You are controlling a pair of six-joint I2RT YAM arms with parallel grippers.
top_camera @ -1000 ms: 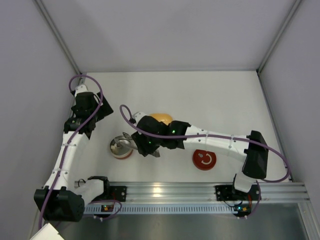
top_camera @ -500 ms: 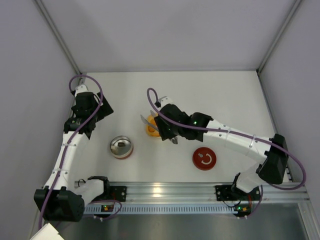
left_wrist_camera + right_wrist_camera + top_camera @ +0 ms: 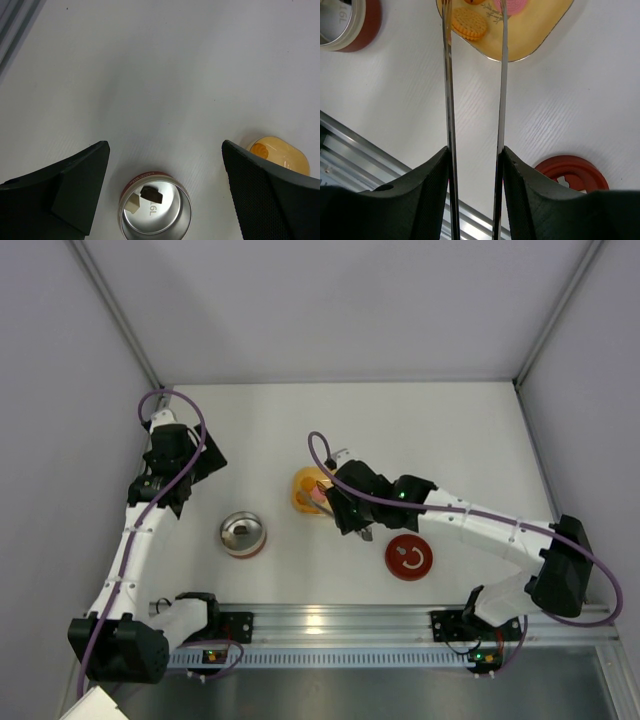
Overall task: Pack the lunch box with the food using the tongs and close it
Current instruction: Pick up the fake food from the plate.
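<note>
The lunch box (image 3: 243,534) stands open on the table, silver with a red band. In the left wrist view the lunch box (image 3: 155,210) holds a dark brown food piece (image 3: 151,194) and a pale piece (image 3: 132,202). My right gripper (image 3: 475,150) is shut on the tongs (image 3: 501,75), whose two arms reach out over the yellow dish (image 3: 530,35). Their tips stand apart above an orange biscuit (image 3: 469,24) and a pink piece (image 3: 512,5). My left gripper (image 3: 164,146) hangs open high above the table, holding nothing.
A flat red lid (image 3: 409,558) with a white mark lies right of the right gripper (image 3: 350,510), near the front rail (image 3: 400,620). The yellow dish (image 3: 308,490) sits right of the lunch box. The left gripper (image 3: 185,455) is at the far left, by the wall.
My right arm has swung right with the tongs, from over the lunch box to over the yellow dish. The left arm has not moved.
</note>
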